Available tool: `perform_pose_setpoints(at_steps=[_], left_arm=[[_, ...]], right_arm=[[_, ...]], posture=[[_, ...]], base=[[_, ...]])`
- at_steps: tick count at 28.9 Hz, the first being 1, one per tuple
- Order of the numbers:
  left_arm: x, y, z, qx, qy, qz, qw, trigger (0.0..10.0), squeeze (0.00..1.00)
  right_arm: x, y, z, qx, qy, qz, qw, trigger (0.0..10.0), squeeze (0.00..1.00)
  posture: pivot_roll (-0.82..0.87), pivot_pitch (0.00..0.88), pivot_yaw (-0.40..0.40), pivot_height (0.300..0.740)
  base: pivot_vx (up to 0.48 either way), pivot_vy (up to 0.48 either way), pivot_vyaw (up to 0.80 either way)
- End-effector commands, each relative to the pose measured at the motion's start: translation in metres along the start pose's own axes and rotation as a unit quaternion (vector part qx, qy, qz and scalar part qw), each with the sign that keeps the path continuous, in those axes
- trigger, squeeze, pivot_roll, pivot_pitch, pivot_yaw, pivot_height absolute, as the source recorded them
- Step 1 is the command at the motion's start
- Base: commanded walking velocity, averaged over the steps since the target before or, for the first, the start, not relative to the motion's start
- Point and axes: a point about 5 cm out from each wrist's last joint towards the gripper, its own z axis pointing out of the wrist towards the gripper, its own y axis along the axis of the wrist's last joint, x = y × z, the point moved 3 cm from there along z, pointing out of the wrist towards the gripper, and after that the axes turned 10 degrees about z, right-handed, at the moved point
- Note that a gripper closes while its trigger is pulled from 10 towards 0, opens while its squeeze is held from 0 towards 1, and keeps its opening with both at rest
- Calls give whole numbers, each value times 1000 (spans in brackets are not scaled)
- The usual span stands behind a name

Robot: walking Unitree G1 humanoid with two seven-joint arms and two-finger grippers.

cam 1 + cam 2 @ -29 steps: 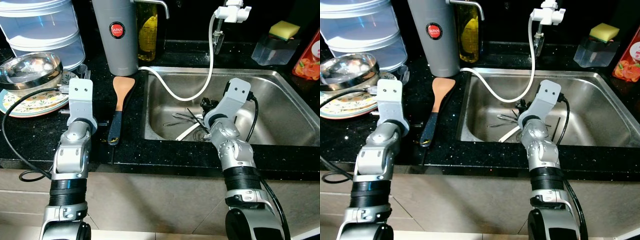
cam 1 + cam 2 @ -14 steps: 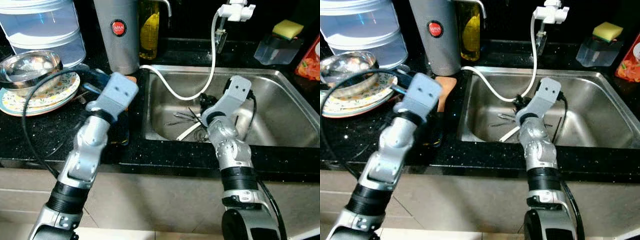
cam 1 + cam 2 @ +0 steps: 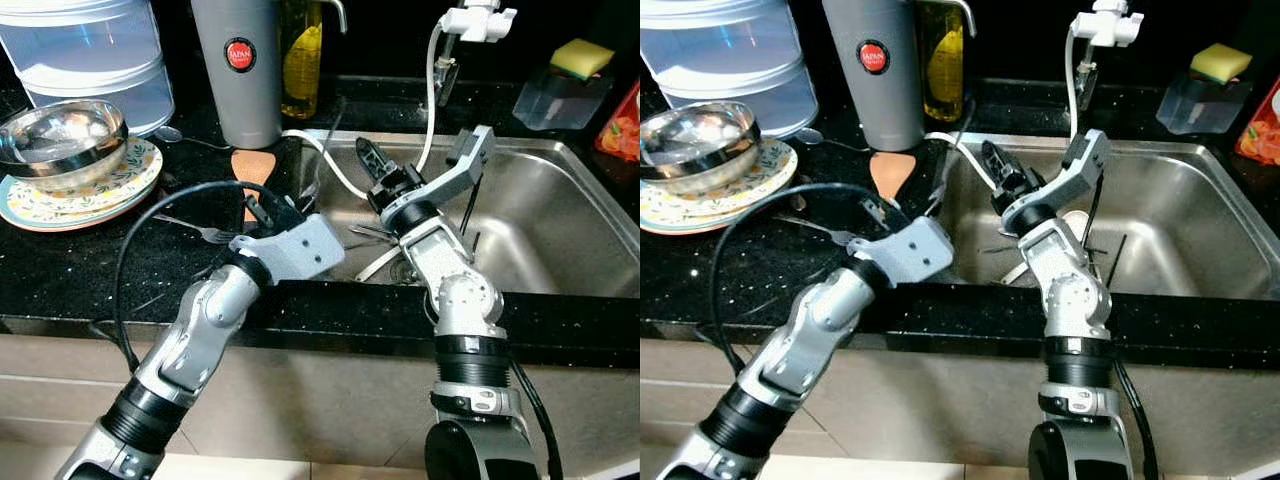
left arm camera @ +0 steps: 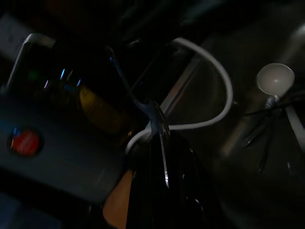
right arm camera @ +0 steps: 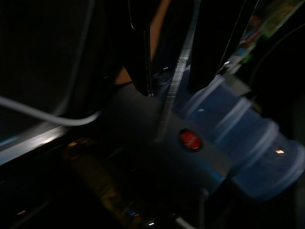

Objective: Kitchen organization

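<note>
Cutlery [image 3: 372,236] is lying in a small heap on the sink [image 3: 560,215] floor, near the drain, with one white spoon [image 4: 275,78] among the dark pieces. The step in hand looks like gathering utensils. The left hand [image 3: 268,212] is reaching over the desk [image 3: 90,260] just beside the sink's near corner; in the left wrist view its fingers are pinching narrowly on a fork [image 4: 128,86]. The right hand [image 3: 370,160] is hovering above the sink, turned toward the grey flask [image 3: 238,65], fingers apart and holding nothing. Next, I judge, the fork needs carrying to join the sink cutlery, clear of the white hose [image 3: 345,180].

Counted: one wooden spatula [image 3: 250,170] between flask and left hand, one fork [image 3: 195,228] lying on the desk left of that hand, one steel bowl [image 3: 62,130] on stacked plates [image 3: 80,195], one oil bottle [image 3: 302,55], one sponge [image 3: 581,58].
</note>
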Motion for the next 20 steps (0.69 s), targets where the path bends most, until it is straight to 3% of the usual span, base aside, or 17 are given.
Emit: perform_pose_setpoints(at_steps=[1, 10, 14, 20], left_arm=[[-5, 1, -1, -12, -20, 34, 999, 10000, 0], [-10, 7, 2, -31, -27, 60, 997, 10000, 0], [3, -6, 4, 6, 14, 85, 996, 10000, 0], [5, -7, 4, 3, 13, 93, 996, 10000, 0]], right_arm=[[2, -12, -1, 18, 4, 16, 1000, 10000, 0], [-4, -26, -5, 57, -13, 5, 998, 10000, 0], [-14, -20, -6, 46, -38, -2, 998, 10000, 0], [-16, -17, -6, 47, -43, -7, 998, 10000, 0]], posture=[[178, 0, -34, 740], [175, 0, -35, 740], [172, 0, -32, 740], [176, 0, -34, 740]], base=[[0, 0, 0], [0, 0, 0], [0, 0, 0], [0, 0, 0]])
